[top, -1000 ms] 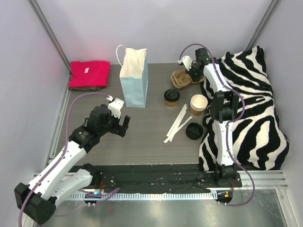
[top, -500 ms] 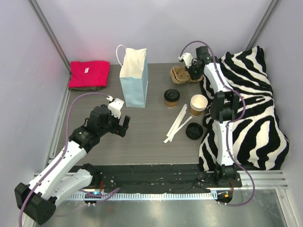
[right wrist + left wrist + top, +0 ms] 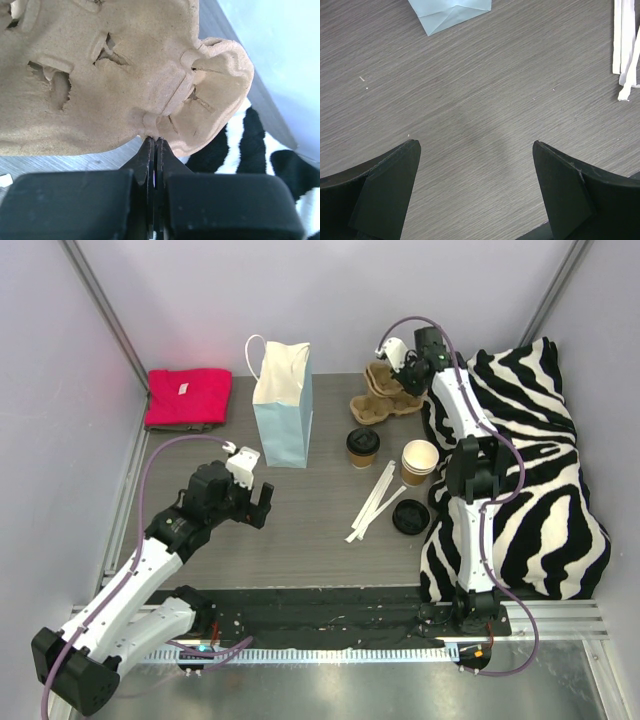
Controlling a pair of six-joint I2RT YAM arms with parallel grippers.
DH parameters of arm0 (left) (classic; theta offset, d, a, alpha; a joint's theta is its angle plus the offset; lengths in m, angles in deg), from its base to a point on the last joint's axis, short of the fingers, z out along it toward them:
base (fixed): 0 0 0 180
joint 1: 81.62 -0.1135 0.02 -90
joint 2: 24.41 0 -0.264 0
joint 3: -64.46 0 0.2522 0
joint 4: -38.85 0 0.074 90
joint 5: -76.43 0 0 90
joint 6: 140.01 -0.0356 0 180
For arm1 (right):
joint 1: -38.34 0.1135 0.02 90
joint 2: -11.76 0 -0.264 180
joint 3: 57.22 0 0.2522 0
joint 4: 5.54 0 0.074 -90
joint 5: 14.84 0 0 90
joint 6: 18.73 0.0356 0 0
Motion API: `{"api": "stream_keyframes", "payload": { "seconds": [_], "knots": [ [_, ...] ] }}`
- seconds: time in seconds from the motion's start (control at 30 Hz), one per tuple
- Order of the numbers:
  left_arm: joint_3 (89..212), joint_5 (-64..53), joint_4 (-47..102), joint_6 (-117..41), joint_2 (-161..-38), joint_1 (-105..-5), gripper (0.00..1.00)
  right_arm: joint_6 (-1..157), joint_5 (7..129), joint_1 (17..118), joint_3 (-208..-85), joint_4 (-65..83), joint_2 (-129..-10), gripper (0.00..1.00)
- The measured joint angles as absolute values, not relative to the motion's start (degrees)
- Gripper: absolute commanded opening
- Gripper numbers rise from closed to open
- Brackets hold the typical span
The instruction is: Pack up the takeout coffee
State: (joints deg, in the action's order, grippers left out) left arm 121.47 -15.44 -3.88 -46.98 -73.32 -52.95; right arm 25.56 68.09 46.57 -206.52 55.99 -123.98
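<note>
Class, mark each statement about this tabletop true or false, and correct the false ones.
1. The blue bag stands upright. True.
2. The right gripper is shut on the cup carrier. True.
3. The left gripper holds the blue bag. False: it is open and empty over the table.
4. Both paper cups wear lids. False: the lidded cup has one; the open cup does not, and a loose black lid lies near it.

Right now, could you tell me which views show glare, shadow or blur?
Top external: glare on the metal strip at the near edge. Left wrist: sharp table grain, soft shadow under the left gripper. Right wrist: cup carrier close and sharp, wall behind very bright.
</note>
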Motion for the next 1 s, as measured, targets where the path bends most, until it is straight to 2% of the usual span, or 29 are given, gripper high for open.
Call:
{"api": "stream_keyframes", "payload": {
  "seconds": [0.73, 0.9, 1.0],
  "knots": [
    [122.72, -11.51, -3.95, -45.47, -70.74, -54.44, 1.00, 23.37, 72.81, 49.15, -202.66, 51.08, -123.00, 0.01],
    [123.22, -11.31, -3.93, -45.47, -71.31, -54.50, 1.00, 19.20, 77.31, 50.33, -191.46, 46.33, -118.32, 0.01],
    [123.22, -11.31, -3.95, -45.47, -71.57, -54.53, 1.00, 18.56, 78.58, 51.20, -190.13, 47.05, -118.84, 0.01]
  ]
}}
